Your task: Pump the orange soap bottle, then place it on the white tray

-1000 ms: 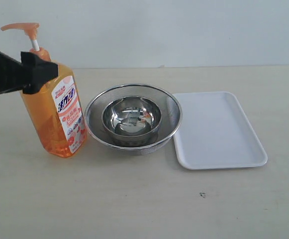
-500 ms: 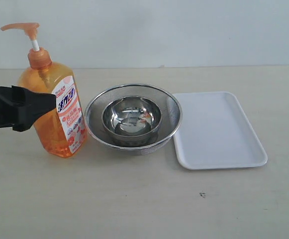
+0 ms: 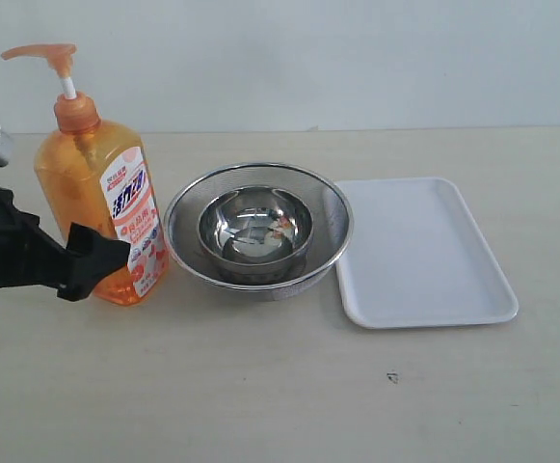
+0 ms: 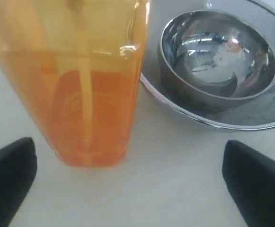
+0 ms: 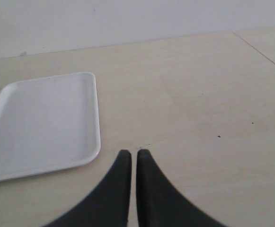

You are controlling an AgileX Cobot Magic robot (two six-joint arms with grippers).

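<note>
i see the orange soap bottle (image 3: pixel 101 207) standing upright at the left of the exterior view, just beside the nested steel bowls (image 3: pixel 257 227), and well apart from the white tray (image 3: pixel 419 251) on the right. my left gripper (image 4: pixel 132 172) is spread wide at the bottle's base and seems to touch nothing. my right gripper (image 5: pixel 130 163) is pinched closed and empty, near the tray. the pump head stands raised, so i can't tell if pumping is done. the placing is still left.
</note>
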